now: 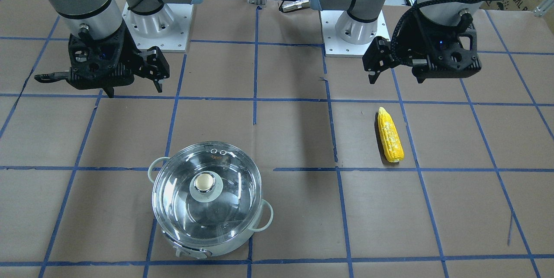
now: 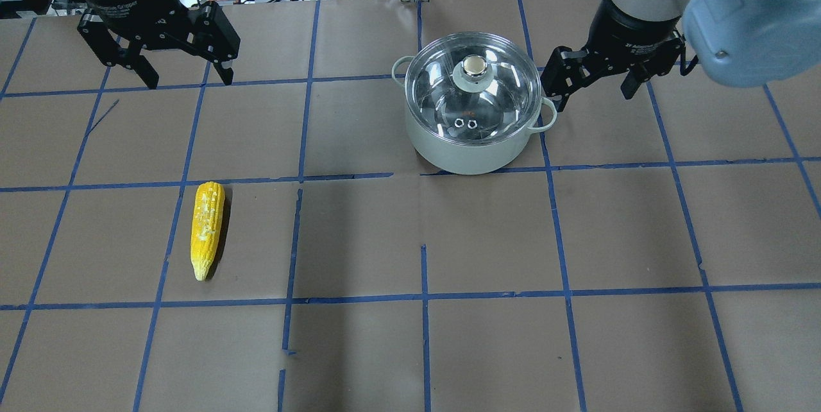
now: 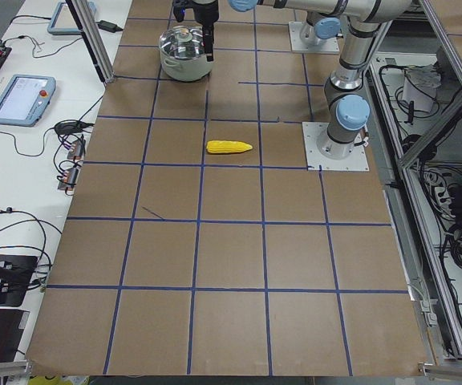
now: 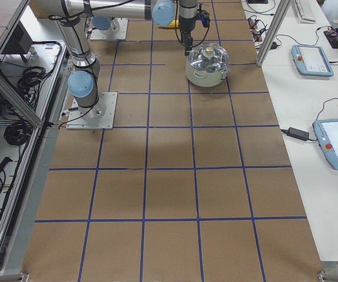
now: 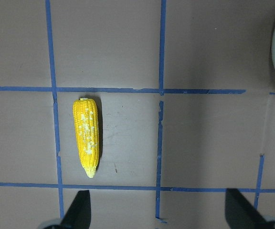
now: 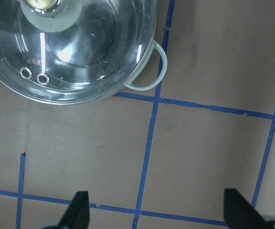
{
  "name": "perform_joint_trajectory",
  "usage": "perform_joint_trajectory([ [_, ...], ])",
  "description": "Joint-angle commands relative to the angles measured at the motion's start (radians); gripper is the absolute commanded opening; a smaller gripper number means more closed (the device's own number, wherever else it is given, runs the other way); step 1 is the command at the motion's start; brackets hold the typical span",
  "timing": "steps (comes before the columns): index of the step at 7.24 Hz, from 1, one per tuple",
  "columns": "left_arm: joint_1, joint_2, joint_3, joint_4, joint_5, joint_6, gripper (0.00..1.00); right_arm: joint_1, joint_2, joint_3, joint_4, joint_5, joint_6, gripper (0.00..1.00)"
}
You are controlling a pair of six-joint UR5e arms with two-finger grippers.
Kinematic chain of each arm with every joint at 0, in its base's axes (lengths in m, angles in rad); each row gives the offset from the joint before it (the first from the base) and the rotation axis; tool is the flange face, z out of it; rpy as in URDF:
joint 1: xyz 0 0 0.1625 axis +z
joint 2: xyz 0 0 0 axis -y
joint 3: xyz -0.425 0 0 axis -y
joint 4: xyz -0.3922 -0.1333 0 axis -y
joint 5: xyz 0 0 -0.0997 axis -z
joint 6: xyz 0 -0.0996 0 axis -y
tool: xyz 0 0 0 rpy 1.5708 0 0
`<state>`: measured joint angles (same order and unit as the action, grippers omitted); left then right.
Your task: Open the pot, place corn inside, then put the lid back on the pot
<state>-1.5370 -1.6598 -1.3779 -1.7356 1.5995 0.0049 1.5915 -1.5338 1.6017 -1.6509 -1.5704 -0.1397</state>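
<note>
**Pot shut, corn out on the table**

Overhead view, clock read from the middle of the table (image 2: 359,239). At 1 o'clock, the pot (image 2: 471,149), upright, capped by the lid (image 2: 507,88), with the knob (image 2: 474,65) at its centre and the vent holes (image 2: 465,122) toward 6 o'clock. Pale green loop handles (image 2: 546,113) at roughly 10 and 4 o'clock on the pot.

At 9 o'clock, well apart from the pot, the corn (image 2: 207,229), flat on the brown paper inside one taped square, pointed end toward 6 o'clock.

At 12 o'clock from the corn and well apart from it, the left gripper (image 2: 190,81), raised off the table, jaws spread wide, holding nothing. At 3 o'clock from the pot, near the handle on that side, the right gripper (image 2: 594,99), likewise raised, jaws spread wide, touching neither pot nor lid.

From the left wrist camera: corn at 9 o'clock of centre, fingertips (image 5: 80,210) far apart at the bottom edge. From the right wrist camera: lid and one handle at 11 o'clock, fingertips (image 6: 78,210) far apart at the bottom edge.
</note>
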Motion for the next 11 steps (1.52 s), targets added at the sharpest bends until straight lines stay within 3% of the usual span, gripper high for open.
perform_joint_trajectory([
  [1, 0.0, -0.001, -0.003, 0.001, 0.005, 0.0, 1.0, 0.001, 0.001, 0.01, -0.009, 0.029, 0.0, 1.0],
  [3, 0.001, -0.001, -0.004, 0.002, 0.007, 0.001, 1.0, 0.002, 0.018, 0.0, -0.023, 0.026, 0.009, 1.0],
  [4, 0.001, -0.001, -0.004, 0.002, 0.007, 0.001, 1.0, 0.016, 0.079, -0.028, -0.033, 0.026, 0.072, 1.0],
  [5, 0.001, 0.0, -0.004, 0.002, 0.007, 0.001, 1.0, 0.081, 0.181, -0.11, -0.088, 0.011, 0.087, 1.0],
  [8, 0.001, 0.0, -0.004, 0.002, 0.007, 0.001, 1.0, 0.188, 0.467, -0.446, -0.07, -0.028, 0.126, 0.99],
  [11, 0.005, 0.002, -0.004, 0.004, 0.007, 0.003, 1.0, 0.202, 0.531, -0.448, -0.079, -0.028, 0.126, 0.98],
])
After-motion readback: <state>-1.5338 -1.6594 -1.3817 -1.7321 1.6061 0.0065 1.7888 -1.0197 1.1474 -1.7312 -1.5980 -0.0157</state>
